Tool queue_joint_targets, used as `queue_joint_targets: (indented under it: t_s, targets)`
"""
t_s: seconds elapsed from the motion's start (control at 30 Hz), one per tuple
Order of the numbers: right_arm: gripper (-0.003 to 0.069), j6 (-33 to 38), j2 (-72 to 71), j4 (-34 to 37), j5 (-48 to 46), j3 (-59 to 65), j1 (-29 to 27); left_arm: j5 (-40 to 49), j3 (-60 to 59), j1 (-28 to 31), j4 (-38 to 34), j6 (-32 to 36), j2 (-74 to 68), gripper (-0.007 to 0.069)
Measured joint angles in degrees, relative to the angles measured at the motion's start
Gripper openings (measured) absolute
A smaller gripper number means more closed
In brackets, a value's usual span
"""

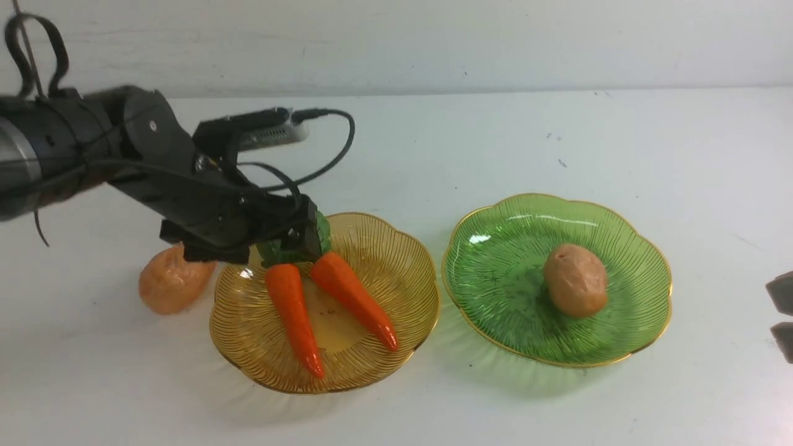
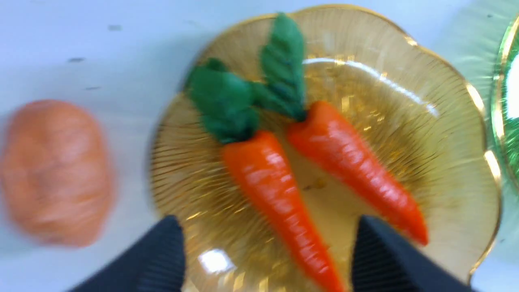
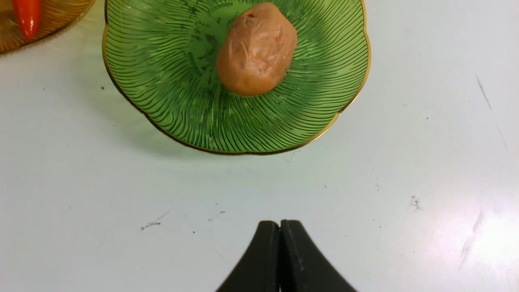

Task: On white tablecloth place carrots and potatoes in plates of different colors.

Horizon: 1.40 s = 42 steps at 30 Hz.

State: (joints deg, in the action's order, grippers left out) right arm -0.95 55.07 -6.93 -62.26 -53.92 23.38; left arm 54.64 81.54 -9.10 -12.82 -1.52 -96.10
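Note:
Two orange carrots (image 1: 291,310) (image 1: 353,297) with green tops lie side by side in the amber-yellow plate (image 1: 384,266). One potato (image 1: 576,280) sits in the green plate (image 1: 508,279). A second potato (image 1: 170,282) lies on the white tablecloth (image 1: 433,142), just left of the amber plate. My left gripper (image 1: 291,241) hovers over the carrot tops; in the left wrist view (image 2: 267,217) its jaws stand wide apart and hold nothing. My right gripper (image 3: 279,227) is shut and empty over bare cloth near the green plate (image 3: 170,81), showing at the front view's right edge (image 1: 782,310).
The two plates stand close together, a narrow strip of cloth between them. A pale wall runs along the back of the table. The left arm's cable loops above the amber plate's far side.

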Motion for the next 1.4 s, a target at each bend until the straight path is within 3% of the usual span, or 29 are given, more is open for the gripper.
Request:
queue_joint_targets:
  t_s: [0.2,0.3,0.37,0.53,0.87,1.03,1.3,1.4]
  targets:
    - [-0.0015,0.00,0.00,1.05,0.06,0.00,0.00,12.46,4.15,5.47,6.42,-0.06,0.40,0.0126]
    - [-0.0015,0.00,0.00,1.24,0.11,0.00,0.00,13.31,2.92,7.56,7.80,-1.05,-0.45,0.0029]
    - [-0.0015,0.00,0.00,1.23,0.24,0.00,0.00,13.25,2.42,7.91,7.85,-2.84,-2.11,0.0024]
    - [-0.0015,0.00,0.00,1.23,0.67,0.07,0.00,10.53,2.41,7.91,7.77,-7.18,-4.92,0.0113]
    - [-0.0015,0.00,0.00,1.41,0.94,0.46,0.00,0.72,2.41,7.91,14.87,-19.03,-8.42,0.0515]
    - [-0.0015,-0.41,0.00,1.41,1.56,0.52,0.00,-1.39,2.41,7.91,16.90,-22.20,-12.57,0.0664]
    - [-0.0015,-2.44,0.00,1.47,2.65,0.52,0.00,-5.49,2.41,7.91,15.33,-22.89,-20.92,0.0679]
    - [-0.0015,-2.57,0.00,1.47,2.70,0.52,0.00,-5.27,2.41,7.91,14.45,-22.93,-22.02,0.0588]
